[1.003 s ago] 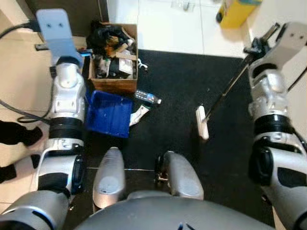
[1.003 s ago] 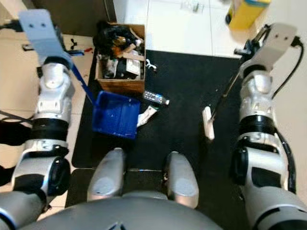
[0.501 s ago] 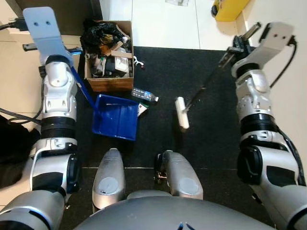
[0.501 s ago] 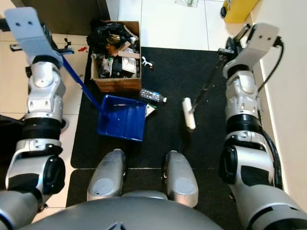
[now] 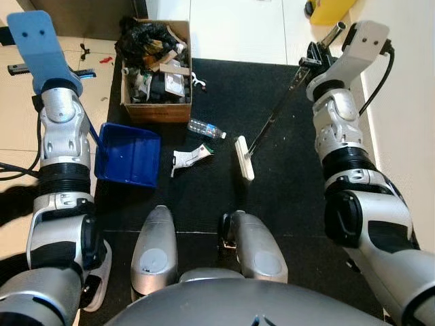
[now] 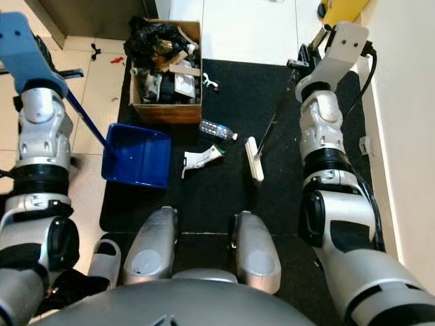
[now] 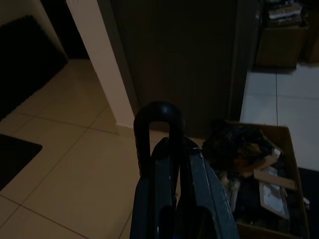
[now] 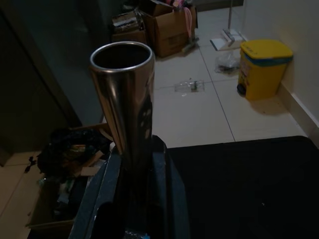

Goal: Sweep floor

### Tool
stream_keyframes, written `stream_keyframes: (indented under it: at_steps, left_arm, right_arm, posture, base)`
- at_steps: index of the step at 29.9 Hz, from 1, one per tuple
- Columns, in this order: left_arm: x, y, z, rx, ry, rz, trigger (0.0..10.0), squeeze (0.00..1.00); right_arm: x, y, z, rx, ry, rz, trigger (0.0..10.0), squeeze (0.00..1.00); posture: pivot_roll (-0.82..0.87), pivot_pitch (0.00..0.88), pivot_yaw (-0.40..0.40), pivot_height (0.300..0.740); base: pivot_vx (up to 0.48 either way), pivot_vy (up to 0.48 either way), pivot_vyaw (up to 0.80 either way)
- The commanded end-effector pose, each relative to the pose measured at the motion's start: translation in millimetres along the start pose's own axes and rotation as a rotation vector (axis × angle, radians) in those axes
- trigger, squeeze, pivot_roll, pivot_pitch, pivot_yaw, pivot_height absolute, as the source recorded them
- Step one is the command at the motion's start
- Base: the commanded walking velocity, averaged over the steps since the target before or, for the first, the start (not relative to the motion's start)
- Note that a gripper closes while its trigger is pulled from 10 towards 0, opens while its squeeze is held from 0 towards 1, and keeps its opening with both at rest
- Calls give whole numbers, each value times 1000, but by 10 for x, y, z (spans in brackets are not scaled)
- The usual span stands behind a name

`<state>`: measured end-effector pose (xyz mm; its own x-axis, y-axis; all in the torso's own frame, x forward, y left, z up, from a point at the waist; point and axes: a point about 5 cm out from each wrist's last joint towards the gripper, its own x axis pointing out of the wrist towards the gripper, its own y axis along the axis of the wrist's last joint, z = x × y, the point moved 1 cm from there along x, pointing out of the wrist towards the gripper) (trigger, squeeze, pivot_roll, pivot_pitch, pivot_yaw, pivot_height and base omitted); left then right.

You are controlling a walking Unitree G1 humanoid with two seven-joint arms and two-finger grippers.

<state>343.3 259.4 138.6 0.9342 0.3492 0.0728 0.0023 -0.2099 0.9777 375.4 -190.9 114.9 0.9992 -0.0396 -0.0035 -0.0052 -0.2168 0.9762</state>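
1. Broom head (image 5: 244, 157) has swept left across the black mat (image 5: 285, 197), now near the carton scrap (image 5: 189, 157) and bottle (image 5: 206, 128).
2. Right gripper (image 8: 130, 199) clamps the broom's metal handle (image 8: 125, 94).
3. Left gripper (image 7: 172, 199) pinches the dustpan handle (image 7: 149, 134); blue dustpan (image 5: 127, 154) has shifted away, so debris isn't lined up.

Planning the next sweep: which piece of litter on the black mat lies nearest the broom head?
The clear plastic bottle, just left of the broom head. The crumpled white carton lies a little farther off.

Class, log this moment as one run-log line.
left tool: shut on dustpan | right tool: shut on broom | litter: bottle, carton on mat
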Motion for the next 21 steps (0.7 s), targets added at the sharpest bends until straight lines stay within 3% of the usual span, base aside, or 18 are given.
stream_keyframes:
  at_steps: [1,6,10,12,17,20,21]
  left_arm:
    - [16,15,-32,13,-18,46,10000,0]
    - [5,-138,49,-64,-66,-3,10000,0]
    - [14,-146,117,-95,-96,6,10000,0]
    - [22,-140,181,-104,-117,14,10000,0]
    - [66,-50,410,-175,-167,45,10000,0]
    - [86,-14,456,-206,-167,45,10000,0]
    - [120,19,489,-264,-150,36,10000,0]
  right_arm:
    - [22,61,0,3,-30,46,10000,0]
    - [36,44,37,-14,-90,37,10000,0]
    - [44,40,36,-4,-96,37,10000,0]
    - [50,29,31,24,-101,31,10000,0]
    - [86,-45,-108,203,-60,-18,10000,0]
    - [94,-55,-160,212,-45,-26,10000,0]
    - [111,-58,-238,228,-24,-35,10000,0]
  posture:
    - [169,121,-93,740]
    - [163,138,-103,740]
    - [163,144,-106,740]
    - [160,149,-109,740]
    - [149,158,-112,740]
    - [147,156,-114,740]
    - [146,155,-116,740]
  base:
    - [0,0,0]
    - [0,0,0]
    - [0,0,0]
    - [0,0,0]
    - [0,0,0]
    - [0,0,0]
    - [0,0,0]
